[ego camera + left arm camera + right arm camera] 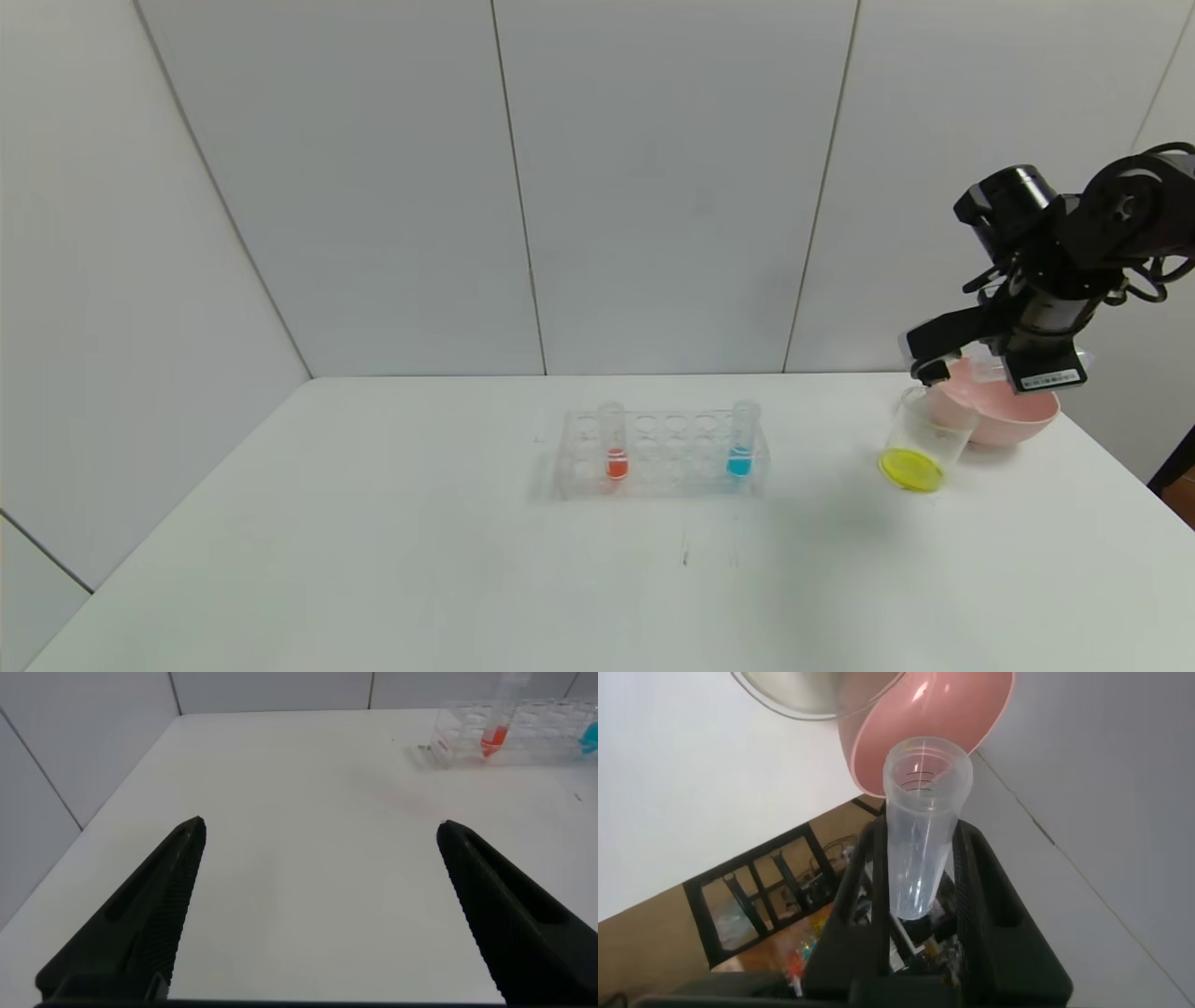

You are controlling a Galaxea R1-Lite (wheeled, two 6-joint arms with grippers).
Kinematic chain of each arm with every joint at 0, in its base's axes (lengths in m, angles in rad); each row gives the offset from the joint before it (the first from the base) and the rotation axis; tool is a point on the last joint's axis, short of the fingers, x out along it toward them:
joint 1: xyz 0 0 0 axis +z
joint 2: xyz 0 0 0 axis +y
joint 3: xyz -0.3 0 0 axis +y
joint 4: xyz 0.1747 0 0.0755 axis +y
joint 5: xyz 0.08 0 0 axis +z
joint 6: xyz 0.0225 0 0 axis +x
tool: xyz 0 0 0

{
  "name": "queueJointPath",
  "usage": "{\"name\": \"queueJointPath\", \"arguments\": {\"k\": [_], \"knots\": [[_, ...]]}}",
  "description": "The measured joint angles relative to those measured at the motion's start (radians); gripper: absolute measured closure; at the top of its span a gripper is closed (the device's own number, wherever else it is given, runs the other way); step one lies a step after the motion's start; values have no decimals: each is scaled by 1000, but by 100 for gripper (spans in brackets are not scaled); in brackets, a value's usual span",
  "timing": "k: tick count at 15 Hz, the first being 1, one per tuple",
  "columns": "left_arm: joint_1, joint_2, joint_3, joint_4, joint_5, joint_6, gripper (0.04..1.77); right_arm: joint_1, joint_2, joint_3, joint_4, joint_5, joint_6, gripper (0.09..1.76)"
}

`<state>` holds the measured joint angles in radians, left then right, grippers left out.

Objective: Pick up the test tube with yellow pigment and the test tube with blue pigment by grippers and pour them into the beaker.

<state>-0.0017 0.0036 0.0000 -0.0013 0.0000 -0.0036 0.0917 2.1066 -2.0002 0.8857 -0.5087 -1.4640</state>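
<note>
My right gripper (pixel 938 359) is shut on a clear test tube (pixel 924 784), held high at the far right over the beaker (pixel 920 439) and the pink bowl. This is the test tube with yellow pigment, and it looks empty of colour inside. The beaker holds yellow liquid (pixel 910 469) at its bottom. The test tube with blue pigment (pixel 740 448) stands upright at the right end of the clear rack (pixel 667 429). It also shows in the left wrist view (pixel 590 737). My left gripper (pixel 320 831) is open and empty over bare table, out of the head view.
A test tube with red liquid (pixel 614 453) stands at the rack's left end. A pink bowl (pixel 1013 415) sits just behind the beaker, near the table's right edge. White wall panels stand behind the table.
</note>
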Motion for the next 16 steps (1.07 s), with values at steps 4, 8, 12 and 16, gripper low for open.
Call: {"name": "queueJointPath", "arguments": {"k": [4,8,12,16], "knots": [[0,0,0,0,0,0,5,-83,-8,0,-83,314,76,137],[0,0,0,0,0,0,5,-196,23,0,-268,752,360,137],[0,0,0,0,0,0,5,-275,93,12,-500,912,699,137],[0,0,0,0,0,0,5,-345,142,47,-625,939,874,137]]}}
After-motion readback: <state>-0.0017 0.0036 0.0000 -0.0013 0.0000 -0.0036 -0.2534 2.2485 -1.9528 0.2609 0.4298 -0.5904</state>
